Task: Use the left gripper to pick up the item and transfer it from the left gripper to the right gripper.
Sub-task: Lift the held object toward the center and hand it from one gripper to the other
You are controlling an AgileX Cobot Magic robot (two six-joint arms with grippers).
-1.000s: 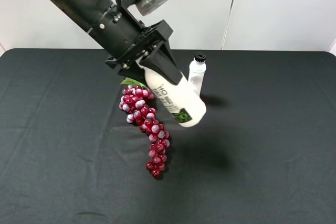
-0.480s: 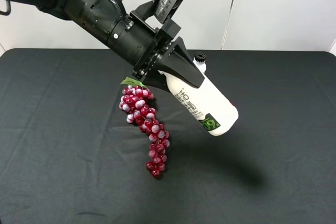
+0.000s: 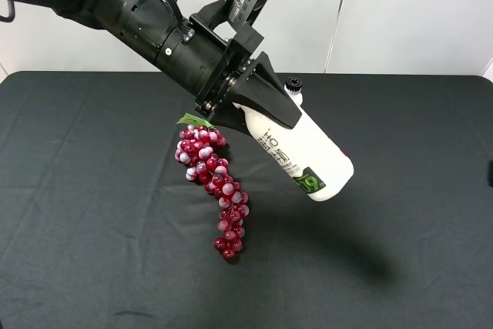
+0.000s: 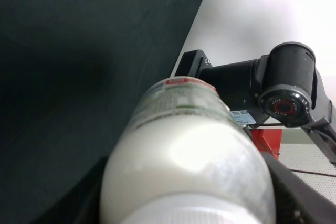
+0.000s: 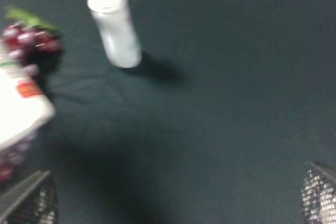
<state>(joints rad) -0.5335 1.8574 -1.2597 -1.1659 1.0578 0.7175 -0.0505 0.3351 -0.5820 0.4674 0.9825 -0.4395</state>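
My left gripper (image 3: pixel 258 104) is shut on the neck end of a large white bottle (image 3: pixel 304 156) with a green and black label. It holds the bottle tilted in the air above the black table, base pointing right and down. In the left wrist view the bottle (image 4: pixel 184 156) fills the foreground between the jaws, and the right arm (image 4: pixel 283 93) shows beyond it. My right gripper (image 5: pixel 176 203) is open and empty, apart from the bottle, whose base (image 5: pixel 21 108) shows blurred in the right wrist view. Only a dark sliver of it (image 3: pixel 491 173) shows at the right edge of the exterior view.
A bunch of red grapes (image 3: pixel 212 175) with a green leaf lies on the black table (image 3: pixel 92 213) below the left arm. A small white bottle with a black cap (image 3: pixel 291 94) stands behind the held bottle, also in the right wrist view (image 5: pixel 114 30).
The left gripper has swung the white bottle to the right and tilted it flatter, then nearly stopped. A sliver of the right gripper has appeared at the right edge.
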